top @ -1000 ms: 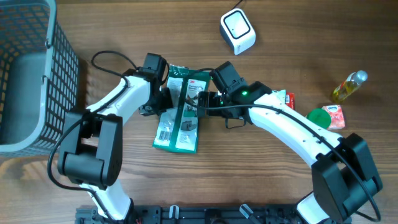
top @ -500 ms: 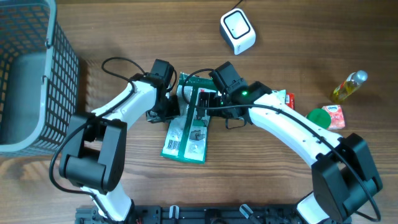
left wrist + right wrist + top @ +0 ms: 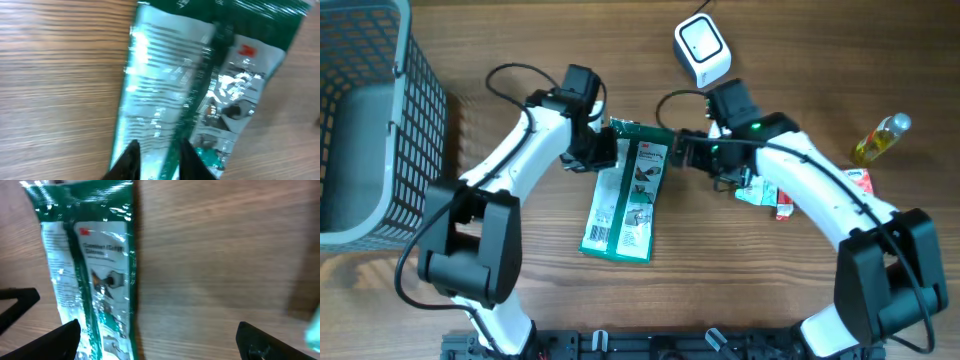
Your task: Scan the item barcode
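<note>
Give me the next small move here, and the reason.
Probably lower the left gripper onto the green packet and close on it: its fingers stand a little open above that packet, which lies flat on the table, away from the scanner.

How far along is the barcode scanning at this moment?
Done: nothing certain; the green package lies flat on the table. In hand: the left gripper sits at the package's far end, jaws a little apart; the right gripper hangs wide open beside it, empty. Left: bringing the package to the white scanner, which stands apart, farther back.
</note>
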Tool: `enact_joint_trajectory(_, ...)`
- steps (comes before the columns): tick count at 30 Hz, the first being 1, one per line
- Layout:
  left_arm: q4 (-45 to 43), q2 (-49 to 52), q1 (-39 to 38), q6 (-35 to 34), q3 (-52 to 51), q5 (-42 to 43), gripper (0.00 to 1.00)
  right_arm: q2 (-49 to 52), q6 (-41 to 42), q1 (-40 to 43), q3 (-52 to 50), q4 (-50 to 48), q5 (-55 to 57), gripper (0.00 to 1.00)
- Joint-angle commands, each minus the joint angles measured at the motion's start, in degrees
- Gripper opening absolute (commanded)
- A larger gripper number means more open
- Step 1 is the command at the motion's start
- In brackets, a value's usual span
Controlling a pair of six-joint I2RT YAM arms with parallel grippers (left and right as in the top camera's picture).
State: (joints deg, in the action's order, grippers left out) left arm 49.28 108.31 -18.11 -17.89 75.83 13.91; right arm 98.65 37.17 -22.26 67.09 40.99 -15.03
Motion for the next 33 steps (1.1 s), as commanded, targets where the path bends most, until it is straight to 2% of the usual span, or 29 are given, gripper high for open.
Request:
enact_joint_trajectory(1,-1.1,0.5,-3.1,0.7,-3.0,0.9,0.12,0.5,-2.4,0.2,-0.5,2.0,-2.9,1.0)
enact_joint_trajectory(4,-1.0,0.5,-4.5,-0.8,-4.9,-3.7,0.1,0.5,-2.5,0.2,-0.5,1.9,-2.9,1.0)
enact_joint_trajectory(9,-2.1,0.5,-4.9,-1.1,-9.1,-4.0,0.09,0.5,-2.5,0.2,-0.5,1.9,-2.4,1.0)
enact_joint_trajectory(12,-5.7,0.5,-4.9,-3.8,-11.9,-4.9,0.04,0.5,-2.5,0.2,-0.5,1.9,-2.4,1.0)
enact_joint_trajectory(23,-19.2,0.5,-4.9,-9.7,-14.9,-5.8,0.04,0.5,-2.6,0.2,-0.5,2.0,-1.4,1.0)
enact_joint_trajectory(28,-19.6,0.5,-4.9,-14.9,-14.9,-11.0,0.04,0.5,-2.6,0.2,-0.5,2.0,-1.4,1.0)
enact_joint_trajectory(33,-16.4,-6.3,-4.5,-14.1,-10.2,-10.6,0.04,0.6,-2.5,0.2,-0.5,1.7,-1.7,1.0)
